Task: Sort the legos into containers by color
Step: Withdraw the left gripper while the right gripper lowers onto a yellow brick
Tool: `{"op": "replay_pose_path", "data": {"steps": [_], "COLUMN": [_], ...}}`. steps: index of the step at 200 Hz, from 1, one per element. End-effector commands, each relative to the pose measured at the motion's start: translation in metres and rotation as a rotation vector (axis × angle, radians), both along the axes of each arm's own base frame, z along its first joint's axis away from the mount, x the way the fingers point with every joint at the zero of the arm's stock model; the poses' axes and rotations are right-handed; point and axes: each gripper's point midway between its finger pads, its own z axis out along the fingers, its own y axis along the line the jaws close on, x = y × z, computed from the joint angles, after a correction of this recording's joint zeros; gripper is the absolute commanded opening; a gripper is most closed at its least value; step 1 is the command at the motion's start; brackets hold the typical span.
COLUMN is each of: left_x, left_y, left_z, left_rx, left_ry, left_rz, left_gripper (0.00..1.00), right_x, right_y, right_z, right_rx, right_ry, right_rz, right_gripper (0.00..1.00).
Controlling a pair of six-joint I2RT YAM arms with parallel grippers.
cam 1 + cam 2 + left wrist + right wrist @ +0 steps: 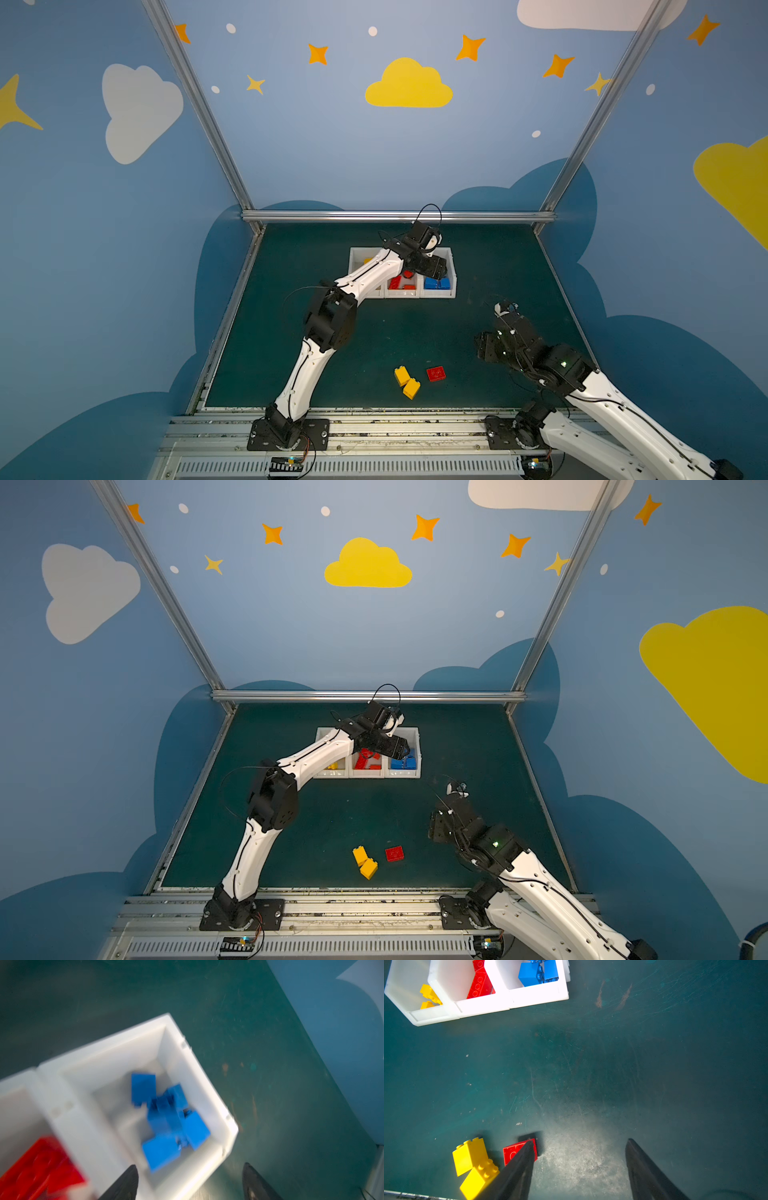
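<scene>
Left arm over the bins, 3 bricks left on the mat

Left gripper (190,1182) hangs above the blue bin (195,1068) with jaws spread and nothing between them; right gripper (579,1169) also spread and empty, low over the green mat (591,1064). 2 yellow bricks (406,381) touch each other, red brick (436,373) just beside them, near the front edge. Risk: 1 right finger (519,1165) overlaps the red brick in the wrist view, so part of the brick is hidden from that camera
</scene>
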Motion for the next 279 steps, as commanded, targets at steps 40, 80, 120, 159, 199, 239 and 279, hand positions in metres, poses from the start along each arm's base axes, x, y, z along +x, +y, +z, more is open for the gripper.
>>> {"op": "replay_pose_path", "data": {"steps": [40, 80, 120, 159, 199, 239, 279], "left_x": [-0.035, -0.077, -0.128, -0.166, -0.188, -0.194, -0.197], "left_y": [0.084, 0.161, 0.226, 0.264, 0.281, 0.285, 0.285], "left_z": [0.069, 0.066, 0.038, 0.019, 0.010, 0.011, 0.005], "left_rx": [-0.100, -0.072, -0.053, -0.065, -0.099, -0.116, -0.112], "left_ry": [-0.123, -0.169, -0.111, -0.100, -0.111, -0.120, -0.104], "left_rz": [0.137, 0.297, 0.432, 0.550, 0.623, 0.633, 0.632], "left_gripper": [0.81, 0.83, 0.85, 0.86, 0.87, 0.88, 0.89], "right_x": [-0.010, -0.016, -0.027, -0.038, -0.054, -0.067, -0.071], "right_y": [0.034, 0.067, 0.112, 0.157, 0.189, 0.212, 0.212], "right_z": [-0.014, -0.022, -0.032, -0.042, -0.064, -0.087, -0.106], "right_rx": [0.056, 0.032, 0.021, -0.027, -0.203, -0.270, -0.308], "right_ry": [0.141, 0.196, 0.245, 0.328, 0.485, 0.535, 0.583], "right_rz": [0.138, 0.251, 0.368, 0.458, 0.527, 0.565, 0.550], "right_gripper": [0.68, 0.68, 0.68, 0.68, 0.68, 0.68, 0.63]}}
